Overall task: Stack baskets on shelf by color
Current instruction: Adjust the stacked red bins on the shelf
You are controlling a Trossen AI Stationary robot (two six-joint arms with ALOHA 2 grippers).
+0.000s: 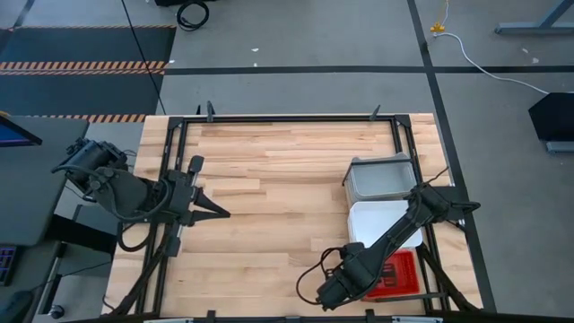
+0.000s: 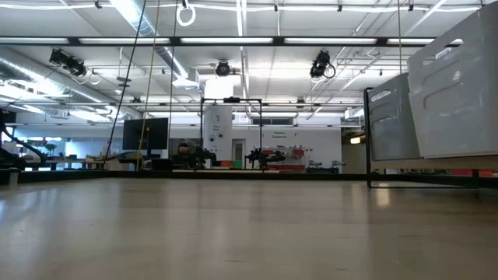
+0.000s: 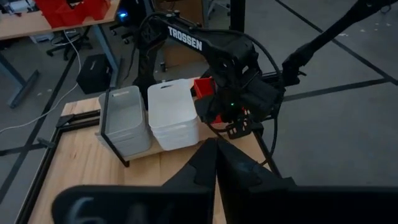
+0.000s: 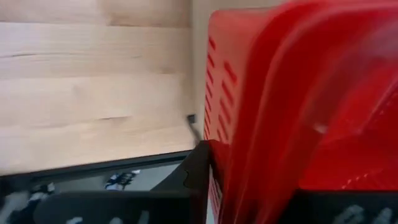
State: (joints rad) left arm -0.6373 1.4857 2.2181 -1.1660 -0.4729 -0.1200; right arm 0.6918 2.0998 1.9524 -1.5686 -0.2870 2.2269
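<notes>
Three stacks of baskets stand in a row along the table's right side: grey (image 1: 381,178) farthest, white (image 1: 381,220) in the middle, red (image 1: 401,274) nearest. The low view shows the grey stack (image 2: 393,117) and the white stack (image 2: 459,85). A strip of the pale shelf (image 4: 199,50) shows beside the red basket (image 4: 298,93). My right gripper (image 1: 372,269) points steeply down at the red stack's wall on the table-centre side; that basket looks smeared in the right wrist view. My left gripper (image 1: 224,213) hovers shut above the table's left part, pointing toward the baskets.
A black metal frame (image 1: 287,117) runs round the tabletop, and one of its bars (image 4: 93,168) passes close to the red stack. The wooden tabletop (image 1: 287,179) between the two arms is bare. Red bins (image 3: 71,9) sit on another table beyond.
</notes>
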